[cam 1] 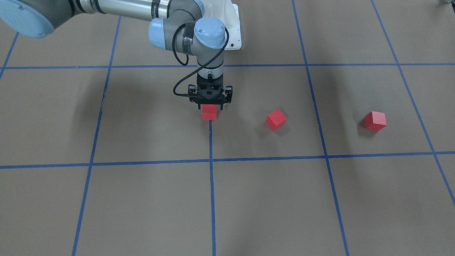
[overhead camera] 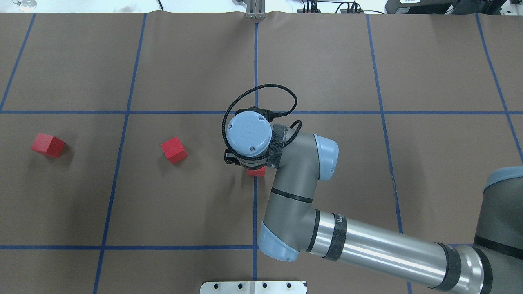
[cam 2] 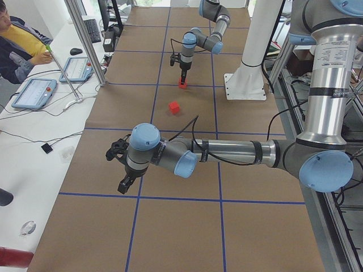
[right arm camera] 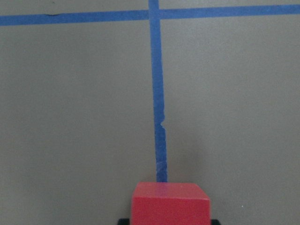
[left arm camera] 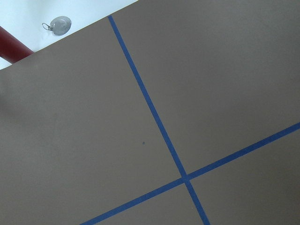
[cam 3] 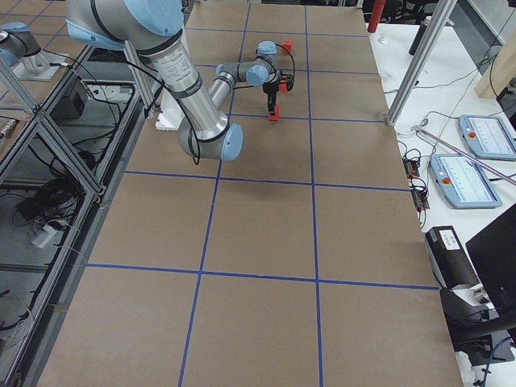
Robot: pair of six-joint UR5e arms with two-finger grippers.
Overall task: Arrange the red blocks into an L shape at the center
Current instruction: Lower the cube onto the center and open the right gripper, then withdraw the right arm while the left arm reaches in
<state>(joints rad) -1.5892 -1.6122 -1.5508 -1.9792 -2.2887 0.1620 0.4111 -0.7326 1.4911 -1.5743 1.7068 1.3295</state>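
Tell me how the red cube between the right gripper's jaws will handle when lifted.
The red cube looks stiff: its edges show crisp with the right gripper opening over it. Its matte faces will probably hold rather than slip. It is small, so likely light, and its flat sides mean it should not roll.

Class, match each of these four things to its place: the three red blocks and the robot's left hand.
Things: 1 centre block; 2 middle block; 3 outer block; 4 left hand.
Places: a apart from every block; b beyond the next blue line leftward; c between the fingers of the right hand; d loose, left of the centre line.
Pairs: 1-c; 2-d; 3-b; 4-a.
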